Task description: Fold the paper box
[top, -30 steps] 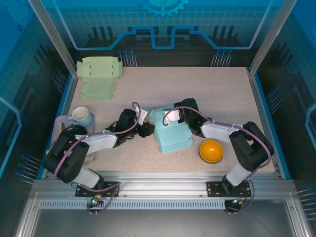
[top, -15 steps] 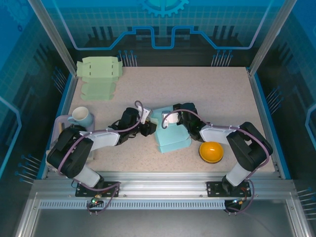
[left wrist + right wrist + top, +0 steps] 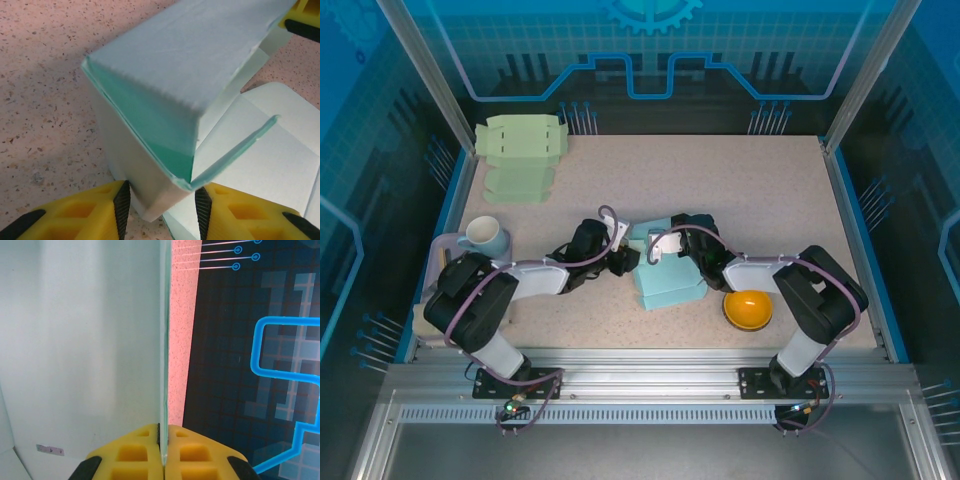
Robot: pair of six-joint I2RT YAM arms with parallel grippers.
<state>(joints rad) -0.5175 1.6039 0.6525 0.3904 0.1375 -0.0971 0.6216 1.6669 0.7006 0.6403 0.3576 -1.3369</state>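
The light blue paper box [image 3: 670, 280] lies partly folded at the middle of the table, between both arms. In the left wrist view one raised corner of the paper box [image 3: 165, 100] stands between my yellow fingers. My left gripper [image 3: 162, 207] is part open around it, its black pads [image 3: 121, 206] on either side. From above, the left gripper [image 3: 627, 262] is at the box's left edge. My right gripper [image 3: 163, 432] is shut on a thin upright panel [image 3: 90, 340] of the box, seen edge-on. From above, the right gripper [image 3: 665, 247] is over the box's back edge.
One flat pale green box blank lies at the back left. A light blue cup [image 3: 485, 237] sits on a lavender tray [image 3: 442, 252] at the left edge. An orange bowl [image 3: 748, 308] stands just right of the box, under the right arm.
Both wrists have drawn closer together over the box. The left jaws have narrowed slightly on the corner. The right grip on the panel has not changed.
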